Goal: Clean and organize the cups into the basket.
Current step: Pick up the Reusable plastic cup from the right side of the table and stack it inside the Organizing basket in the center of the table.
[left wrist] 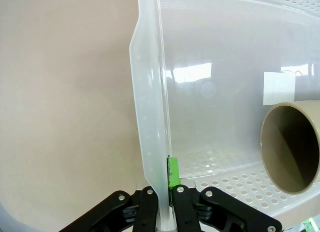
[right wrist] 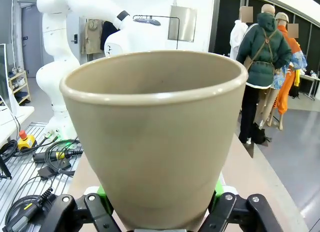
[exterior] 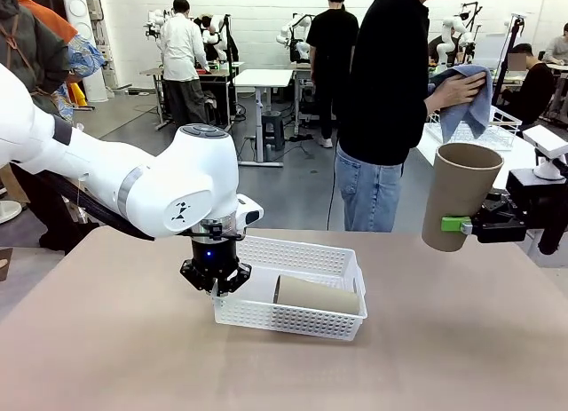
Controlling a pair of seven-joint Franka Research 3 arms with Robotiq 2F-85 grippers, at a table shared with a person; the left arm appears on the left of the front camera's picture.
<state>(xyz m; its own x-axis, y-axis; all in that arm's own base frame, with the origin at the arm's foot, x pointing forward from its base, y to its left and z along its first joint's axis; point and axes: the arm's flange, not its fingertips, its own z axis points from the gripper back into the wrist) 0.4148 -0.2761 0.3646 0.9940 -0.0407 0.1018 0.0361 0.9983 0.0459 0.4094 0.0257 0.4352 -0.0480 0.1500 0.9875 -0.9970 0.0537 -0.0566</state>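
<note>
One tan cup (exterior: 315, 296) lies in the basket (exterior: 293, 324), w/ my left gripper (exterior: 216, 282) clamped on its wall. My right gripper (exterior: 463, 225) grips a second tan cup (exterior: 457, 193) upright, well right of it (person's cloth (exterior: 466, 105) behind). Only placing left, I'd say. No legible txt; sticker (left wrist: 277, 87) blank.

the left gripper (left wrist: 165, 194) pinches the basket (left wrist: 148, 117) wall; a tan cup (left wrist: 295, 147) lies inside on its side, mouth towards the left.

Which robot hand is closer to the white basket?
Left. The left gripper is shut on the basket at its left rim; the right gripper holds a tan cup in the air, off to its right.
</note>
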